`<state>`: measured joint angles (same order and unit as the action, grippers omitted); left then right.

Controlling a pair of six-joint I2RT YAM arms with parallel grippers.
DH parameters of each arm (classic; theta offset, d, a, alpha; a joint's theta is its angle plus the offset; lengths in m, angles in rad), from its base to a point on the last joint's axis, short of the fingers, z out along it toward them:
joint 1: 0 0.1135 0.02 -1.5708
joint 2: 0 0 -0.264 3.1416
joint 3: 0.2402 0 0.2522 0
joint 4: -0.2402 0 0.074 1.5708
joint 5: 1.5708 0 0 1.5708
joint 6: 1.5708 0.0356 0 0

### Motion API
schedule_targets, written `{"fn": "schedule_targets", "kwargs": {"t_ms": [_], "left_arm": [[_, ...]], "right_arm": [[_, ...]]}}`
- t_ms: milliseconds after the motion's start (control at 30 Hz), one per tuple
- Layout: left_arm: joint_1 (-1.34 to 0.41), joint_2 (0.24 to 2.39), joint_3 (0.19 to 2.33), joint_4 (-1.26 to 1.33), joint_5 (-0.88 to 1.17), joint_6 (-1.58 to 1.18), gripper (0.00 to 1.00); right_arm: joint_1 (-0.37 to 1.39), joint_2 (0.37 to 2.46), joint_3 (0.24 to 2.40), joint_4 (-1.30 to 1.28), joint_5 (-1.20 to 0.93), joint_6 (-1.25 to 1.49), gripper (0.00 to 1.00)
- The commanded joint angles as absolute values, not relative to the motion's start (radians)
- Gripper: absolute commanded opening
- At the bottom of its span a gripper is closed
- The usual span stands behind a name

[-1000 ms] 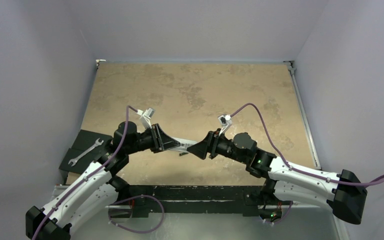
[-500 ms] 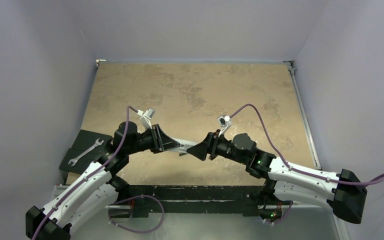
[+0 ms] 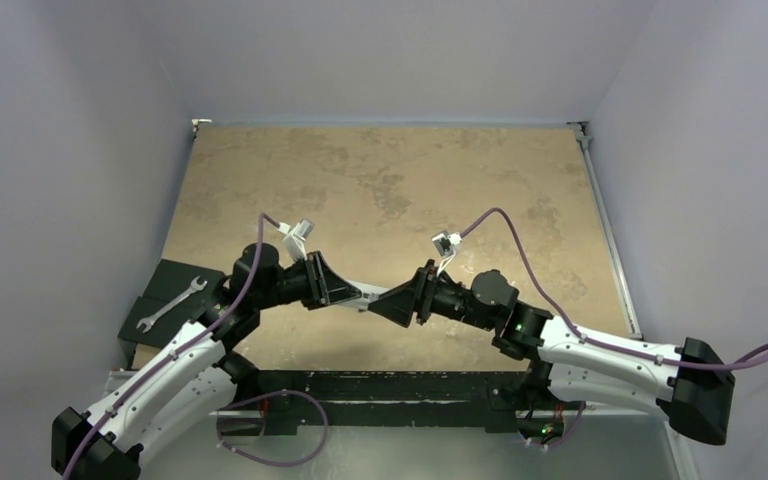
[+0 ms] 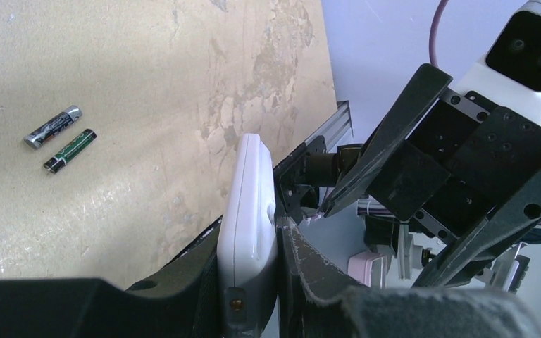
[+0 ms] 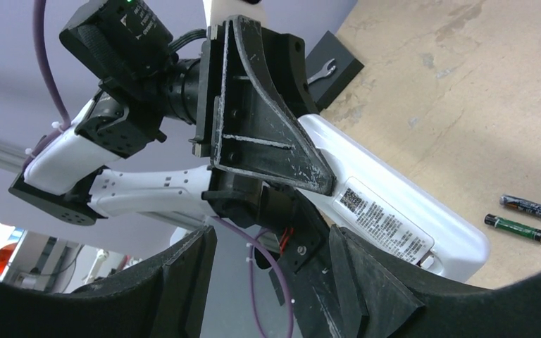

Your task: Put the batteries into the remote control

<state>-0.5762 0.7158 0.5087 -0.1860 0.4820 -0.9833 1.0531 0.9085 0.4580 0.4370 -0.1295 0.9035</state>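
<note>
My left gripper (image 3: 352,292) is shut on one end of the white remote control (image 4: 248,232) and holds it edge-up above the table. The right wrist view shows the remote's back (image 5: 387,211) with a printed label, clamped by the left gripper (image 5: 260,148). My right gripper (image 3: 382,303) is open and empty. Its jaws stand wide apart (image 5: 271,282), and the remote's free end lies just outside its right finger (image 5: 373,282). The two batteries (image 4: 54,127) (image 4: 70,151) lie side by side on the table, also in the right wrist view (image 5: 533,208) (image 5: 515,228).
A silver wrench (image 3: 170,303) lies on a black block at the table's near left corner, also in the right wrist view (image 5: 322,70). Grey walls (image 3: 80,150) close in the tan table (image 3: 390,180) on three sides.
My right gripper has moved up a little. My left gripper has barely moved, with the remote still in it.
</note>
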Motion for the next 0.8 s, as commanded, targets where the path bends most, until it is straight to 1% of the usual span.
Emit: {"fn": "schedule_targets", "kwargs": {"t_ms": [0,133,300,767], "left_arm": [[-0.578,0.712,0.557,-0.18,0.476,-0.959,0.0],[-0.578,0.71,0.561,-0.18,0.485,-0.959,0.0],[-0.577,0.707,0.567,-0.19,0.488,-0.957,0.0],[-0.578,0.713,0.581,-0.195,0.487,-0.963,0.0]], "right_arm": [[1.057,0.869,0.482,0.4,-0.087,0.896,0.68],[1.057,0.841,0.484,0.301,-0.025,0.886,0.68],[1.057,0.815,0.488,0.225,-0.003,0.882,0.69],[1.063,0.886,0.534,0.186,0.017,0.873,0.69]]}}
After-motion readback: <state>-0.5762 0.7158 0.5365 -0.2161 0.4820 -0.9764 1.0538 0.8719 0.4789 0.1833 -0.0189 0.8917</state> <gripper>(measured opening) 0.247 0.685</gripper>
